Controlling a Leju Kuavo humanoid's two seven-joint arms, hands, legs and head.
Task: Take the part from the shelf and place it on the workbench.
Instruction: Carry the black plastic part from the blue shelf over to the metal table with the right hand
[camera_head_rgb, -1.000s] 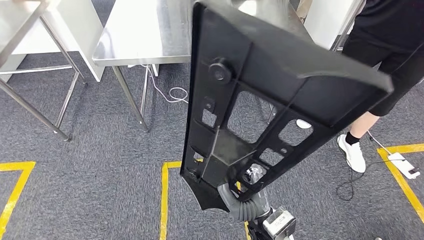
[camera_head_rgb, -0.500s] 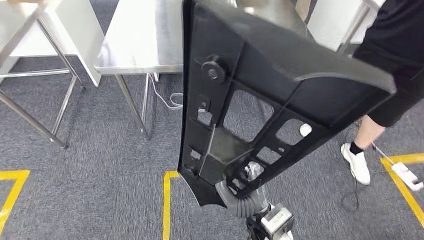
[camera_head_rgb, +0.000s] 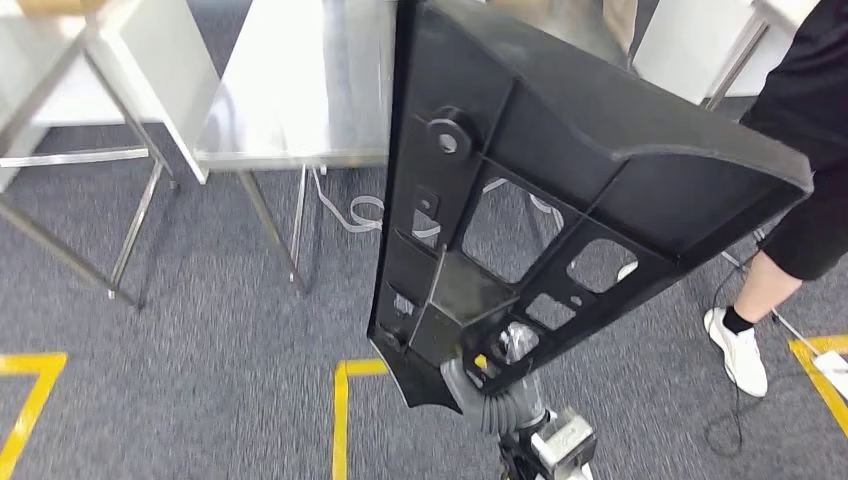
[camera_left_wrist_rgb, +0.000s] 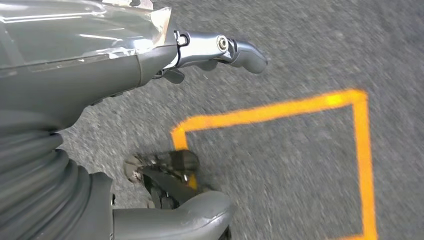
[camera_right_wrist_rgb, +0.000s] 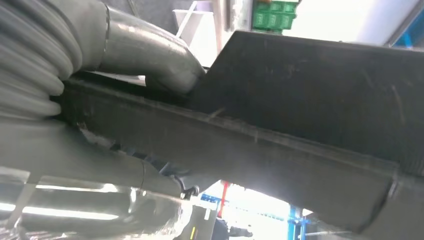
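While the right hand (camera_head_rgb: 497, 372) grips the black part (camera_head_rgb: 560, 190) over the carpet in front of the workbench, the left hand (camera_left_wrist_rgb: 150, 65) hangs with nothing in it.

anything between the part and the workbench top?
Nothing visible on the way. The right robot hand grips the black part by its lower end, held up over the carpet, its upper end overlapping the steel workbench in the head view. A person stands to the right, off that path.
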